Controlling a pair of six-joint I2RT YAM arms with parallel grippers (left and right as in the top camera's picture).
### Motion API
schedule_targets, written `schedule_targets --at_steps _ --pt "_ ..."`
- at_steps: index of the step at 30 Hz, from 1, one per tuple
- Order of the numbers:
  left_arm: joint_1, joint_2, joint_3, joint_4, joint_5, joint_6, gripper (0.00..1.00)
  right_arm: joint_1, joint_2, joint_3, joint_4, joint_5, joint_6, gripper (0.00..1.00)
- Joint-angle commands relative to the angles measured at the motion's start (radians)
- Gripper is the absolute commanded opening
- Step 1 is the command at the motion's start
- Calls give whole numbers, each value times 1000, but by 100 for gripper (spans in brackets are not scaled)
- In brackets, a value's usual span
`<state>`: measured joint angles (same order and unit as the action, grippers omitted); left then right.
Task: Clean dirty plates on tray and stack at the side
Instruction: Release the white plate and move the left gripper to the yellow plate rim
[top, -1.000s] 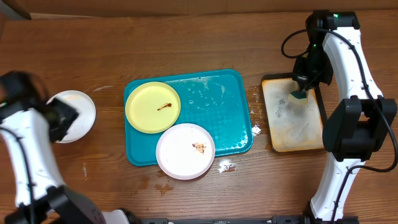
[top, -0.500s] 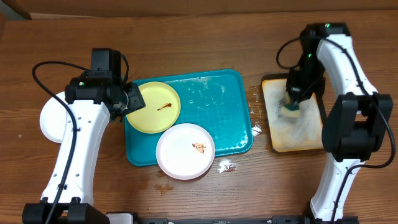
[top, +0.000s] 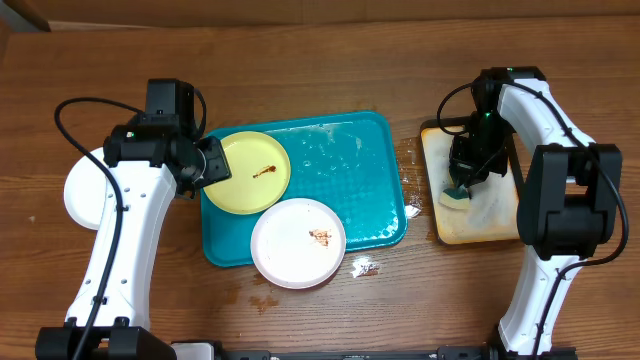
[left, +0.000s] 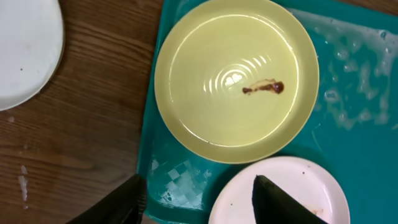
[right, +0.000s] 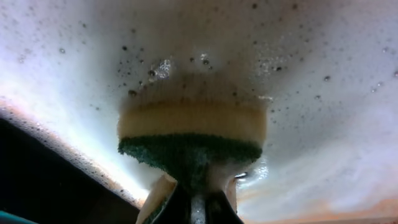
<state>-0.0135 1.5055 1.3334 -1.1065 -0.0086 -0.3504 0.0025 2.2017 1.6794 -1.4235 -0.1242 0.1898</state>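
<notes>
The teal tray (top: 360, 180) (left: 360, 124) holds a pale yellow plate (top: 246, 172) (left: 236, 74) with a brown smear. A white plate (top: 298, 243) (left: 233, 199) with a brown smear overhangs the tray's front rim. Another white plate (top: 82, 195) (left: 25, 50) lies on the table at the left, partly under my left arm. My left gripper (top: 212, 165) (left: 199, 208) hovers open over the tray's left rim beside the yellow plate, holding nothing. My right gripper (top: 460, 185) (right: 196, 202) is shut on a yellow-and-green sponge (top: 455, 196) (right: 191, 134), pressed onto foamy wet surface.
A tan black-rimmed tray (top: 485, 215) with soapy foam sits right of the teal tray. Shiny wet patches (top: 363, 266) lie by the teal tray's front right corner. Wet spots mark the wood near the white plate.
My left arm swung from the far-left white plate over to the tray's left rim by the yellow plate. The right gripper slid the sponge toward the tan tray's front left.
</notes>
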Motion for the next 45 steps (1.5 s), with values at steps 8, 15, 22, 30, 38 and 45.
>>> schedule_targets --at_steps 8,15,22,30,38,45 --pt "0 19 4 -50 54 124 45 4 -31 -24 26 -84 -97 4" --pt "0 59 4 -65 56 126 45 4 -31 -24 143 110 33 4" --pt "0 66 4 -61 65 127 31 4 -31 -24 212 203 80 4" --pt "2 87 3 -56 34 201 44 4 -31 -24 208 145 11 4" --pt "39 205 3 -9 59 216 45 4 -31 -24 206 118 -4 4" --pt "51 305 3 64 71 250 44 4 -31 -24 208 110 -8 4"
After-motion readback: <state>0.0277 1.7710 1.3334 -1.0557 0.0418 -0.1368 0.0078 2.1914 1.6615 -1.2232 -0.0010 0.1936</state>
